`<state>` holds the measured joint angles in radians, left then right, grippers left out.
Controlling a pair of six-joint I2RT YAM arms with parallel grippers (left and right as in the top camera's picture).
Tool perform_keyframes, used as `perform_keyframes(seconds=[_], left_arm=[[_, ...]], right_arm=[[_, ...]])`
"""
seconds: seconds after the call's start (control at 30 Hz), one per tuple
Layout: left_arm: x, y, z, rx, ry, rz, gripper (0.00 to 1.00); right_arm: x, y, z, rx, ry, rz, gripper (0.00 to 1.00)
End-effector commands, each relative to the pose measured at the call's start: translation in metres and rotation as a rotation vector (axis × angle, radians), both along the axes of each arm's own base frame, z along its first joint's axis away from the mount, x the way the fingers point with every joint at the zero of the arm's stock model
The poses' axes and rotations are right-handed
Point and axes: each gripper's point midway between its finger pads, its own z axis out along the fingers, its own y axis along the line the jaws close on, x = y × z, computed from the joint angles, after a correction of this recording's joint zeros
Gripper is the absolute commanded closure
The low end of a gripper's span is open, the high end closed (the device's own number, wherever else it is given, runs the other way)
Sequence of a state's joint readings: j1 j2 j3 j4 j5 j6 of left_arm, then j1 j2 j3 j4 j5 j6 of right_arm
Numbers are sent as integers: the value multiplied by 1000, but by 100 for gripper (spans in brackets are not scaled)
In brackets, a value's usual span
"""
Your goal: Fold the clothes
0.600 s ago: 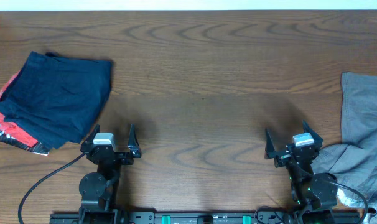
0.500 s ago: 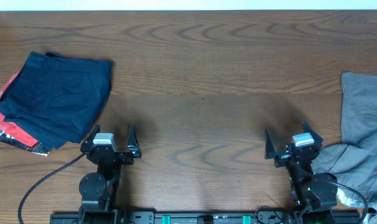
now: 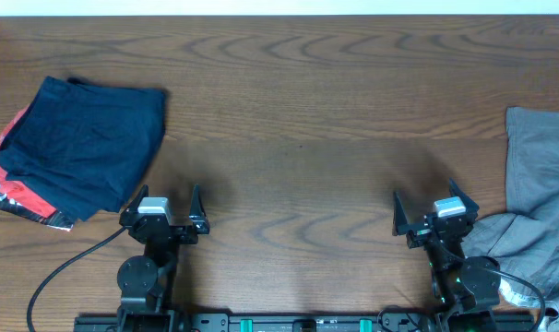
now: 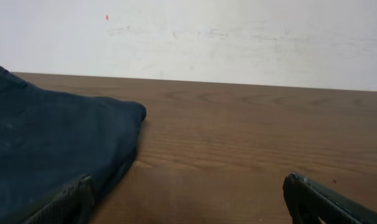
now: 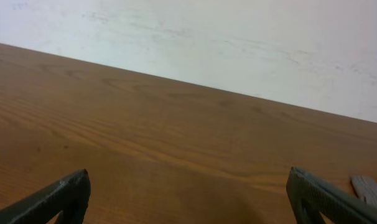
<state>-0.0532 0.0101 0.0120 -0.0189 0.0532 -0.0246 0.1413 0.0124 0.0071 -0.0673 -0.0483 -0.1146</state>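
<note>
The grey shorts (image 3: 540,198) lie crumpled at the right edge of the table in the overhead view, partly cut off by the frame. A sliver of them shows at the right edge of the right wrist view (image 5: 370,190). My right gripper (image 3: 434,210) is open and empty, just left of the shorts near the front edge. In its wrist view the fingers (image 5: 188,199) are spread wide over bare wood. My left gripper (image 3: 162,205) is open and empty at the front left, its fingers (image 4: 188,202) wide apart.
A folded navy-blue garment (image 3: 84,148) lies at the left on a red garment with black edge (image 3: 17,195). It also fills the left of the left wrist view (image 4: 45,149). A white wall (image 4: 238,37) stands behind the table's far edge.
</note>
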Motion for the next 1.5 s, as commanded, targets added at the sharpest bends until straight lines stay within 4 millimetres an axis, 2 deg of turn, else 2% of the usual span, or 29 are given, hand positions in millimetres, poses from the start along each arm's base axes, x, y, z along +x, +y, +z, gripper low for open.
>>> perform_keyframes(seconds=[0.0, 1.3, 1.47], left_arm=[[-1, -1, -14, 14, 49, -11, 2], [-1, -1, -14, 14, 48, -11, 2], [-1, -1, -13, -3, 44, -9, 2]], right_arm=[[0, -3, -2, -12, 4, -12, 1], [0, -3, -2, -10, 4, -12, 1], [1, -3, -2, 125, 28, -24, 1]])
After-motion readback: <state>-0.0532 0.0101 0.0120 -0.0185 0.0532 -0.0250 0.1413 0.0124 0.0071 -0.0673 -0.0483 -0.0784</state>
